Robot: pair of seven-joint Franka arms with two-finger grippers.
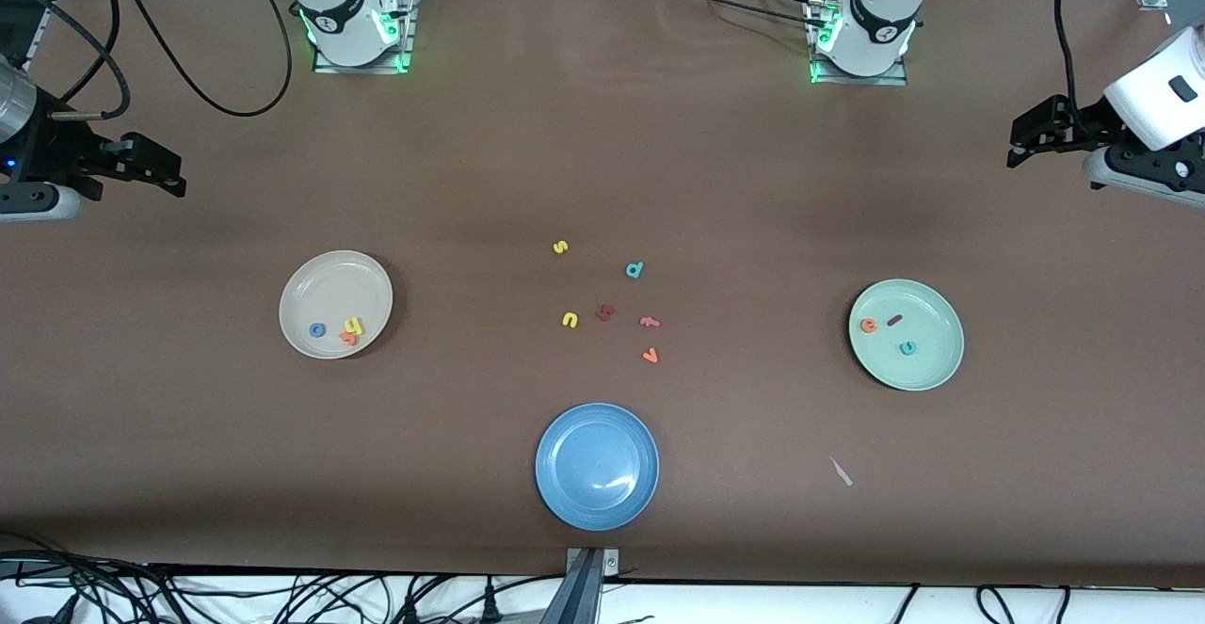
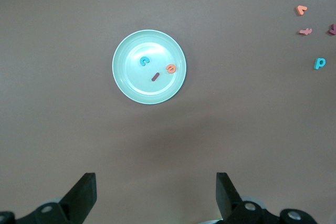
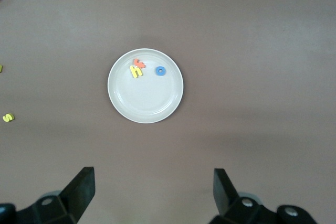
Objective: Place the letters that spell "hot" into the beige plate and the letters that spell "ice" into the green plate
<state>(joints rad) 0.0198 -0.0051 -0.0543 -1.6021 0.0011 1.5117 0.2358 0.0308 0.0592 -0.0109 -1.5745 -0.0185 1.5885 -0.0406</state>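
Both plates were loaded and both my grippers hung empty, spread wide.

From my console the beige plate (image 1: 335,304) lay toward the right arm's end of the table, holding the yellow h (image 1: 354,325) touching the orange t (image 1: 348,338), with the blue o (image 1: 317,329) just beside them; my right gripper (image 1: 151,168) hovered over bare table well apart from it, fingers (image 3: 79,190) fully parted, gripping nothing. The green plate (image 1: 907,334) lay toward the left arm's end with the orange e (image 1: 868,326), the dark red i (image 1: 894,320) and the teal c (image 1: 907,348) in it; my left gripper (image 1: 1036,139) hovered well clear of it, fingers (image 2: 81,195) wide apart and empty.
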